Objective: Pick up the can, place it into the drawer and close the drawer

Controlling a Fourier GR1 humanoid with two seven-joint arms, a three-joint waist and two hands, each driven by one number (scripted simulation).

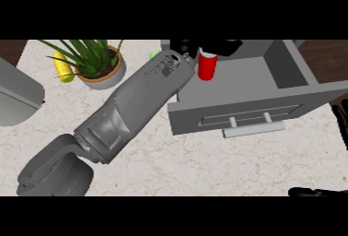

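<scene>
Head view over the bench (pixel 204 166), read left to right. At the far left edge stands a rounded grey appliance (pixel 17 97), only partly in view. Beside it lies a yellow vegetable (pixel 63 67), probably a corn cob, just left of a potted plant (pixel 102 69) in a tan pot; both sit well apart from the work area and play no part in the step.

The left forearm (pixel 136 106) crosses the bench on a diagonal from the lower left, so that the left hand (pixel 223 47) reaches over the far left corner of the open drawer (pixel 252 78). Its fingers are curled round the top of the red can (pixel 208 68), which stands upright within the drawer's left part. Whether the can's base already rests on the drawer floor cannot be told. Gripping the can from above likely keeps it vertical and lets it pass the drawer wall.

The drawer is pulled fully out, its front and bar handle (pixel 253 128) facing the robot. The placing step appears to be in hand; release and closing are not yet done.

At the right edge the right hand (pixel 340 123) rests, fingers relaxed, near the drawer front.
</scene>
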